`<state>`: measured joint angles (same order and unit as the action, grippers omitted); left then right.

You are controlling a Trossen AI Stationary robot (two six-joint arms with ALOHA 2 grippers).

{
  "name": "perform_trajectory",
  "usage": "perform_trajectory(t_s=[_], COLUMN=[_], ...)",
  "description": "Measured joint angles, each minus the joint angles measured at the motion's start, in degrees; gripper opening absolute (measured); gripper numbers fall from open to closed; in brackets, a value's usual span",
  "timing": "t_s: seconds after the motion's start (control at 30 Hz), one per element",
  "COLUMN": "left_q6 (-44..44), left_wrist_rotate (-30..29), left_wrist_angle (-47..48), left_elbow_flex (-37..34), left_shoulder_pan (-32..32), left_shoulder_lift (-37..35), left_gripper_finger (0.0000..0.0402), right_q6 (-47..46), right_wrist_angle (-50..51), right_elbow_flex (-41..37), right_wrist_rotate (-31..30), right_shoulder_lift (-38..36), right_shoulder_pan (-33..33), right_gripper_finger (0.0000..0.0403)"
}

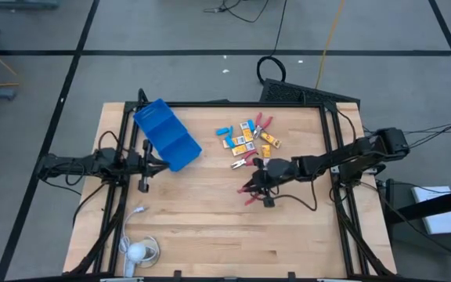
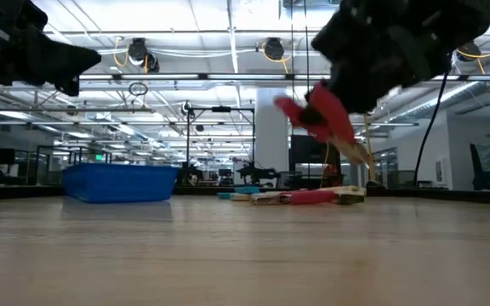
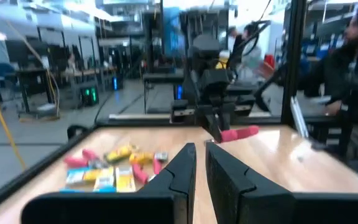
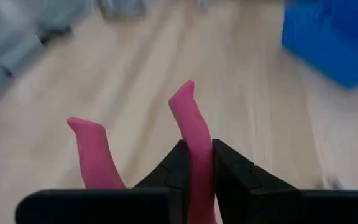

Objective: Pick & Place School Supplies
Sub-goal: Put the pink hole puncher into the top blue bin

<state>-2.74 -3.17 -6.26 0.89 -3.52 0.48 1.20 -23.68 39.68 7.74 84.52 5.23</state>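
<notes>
High view: our right gripper (image 1: 258, 186) sits near the table's (image 1: 210, 227) centre, closed on a red-handled tool (image 1: 250, 192) whose handles poke out toward 8 o'clock. The other supplies (image 1: 249, 139) lie in a loose pile at about 12 o'clock from it, well apart from the blue tray (image 1: 167, 134), which lies at 10 o'clock. Our left gripper (image 1: 161, 163) waits just beside the tray's near edge.

Low view: we see the tool (image 2: 317, 115) held clear of the wood, tilted, with the pile (image 2: 300, 196) on the table behind it and the tray (image 2: 119, 182) off at 9 o'clock.

Left wrist view: our left fingers (image 3: 225, 177) stand almost together, only a thin gap between them, holding nothing. The pile (image 3: 114, 169) lies at 10 o'clock of them.

Right wrist view: our right fingers (image 4: 232, 174) pinch 1 pink handle (image 4: 194, 140); the second handle (image 4: 95, 152) splays free beside it.
</notes>
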Motion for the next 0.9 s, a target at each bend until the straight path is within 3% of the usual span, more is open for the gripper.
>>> perform_trajectory(t_s=[0.27,0.4,0.5,0.57,0.67,0.77,0.9], left_q6=[-0.14,-1.19,-2.49,-5.22,-5.17,-0.2,10.25], left_wrist_rotate=[1.18,0.4,0.33,-1.98,-10.92,-17.83,-19.23], left_wrist_angle=[-5.3,-5.91,-6.14,-6.79,-7.91,-7.18,-10.87], left_elbow_flex=[0.02,0.02,0.02,0.02,0.02,0.02,-0.04], left_shoulder_pan=[0.01,0.0,0.01,0.04,0.08,0.12,0.12], left_shoulder_lift=[0.97,0.99,1.02,1.02,1.02,2.2,9.87], left_gripper_finger=[0.004,0.004,0.004,0.004,0.004,0.004,0.0054], right_q6=[1.37,0.39,-2.46,-4.71,-6.15,-6.73,-8.94], right_wrist_angle=[-21.01,-30.95,-37.23,-40.66,-42.38,-43.67,-44.07], right_elbow_flex=[0.02,0.02,0.02,0.05,0.04,0.05,0.07], right_wrist_rotate=[-0.55,-6.55,-6.16,-6.09,-6.14,-5.98,-3.47], right_shoulder_lift=[-1.03,0.82,2.01,2.88,3.44,3.29,3.4], right_shoulder_pan=[-2.28,-4.44,-6.39,-7.46,-9.07,-10.89,-12.9], right_gripper_finger=[0.0035,0.0035,0.0036,0.0036,0.0035,0.0036,0.0036])
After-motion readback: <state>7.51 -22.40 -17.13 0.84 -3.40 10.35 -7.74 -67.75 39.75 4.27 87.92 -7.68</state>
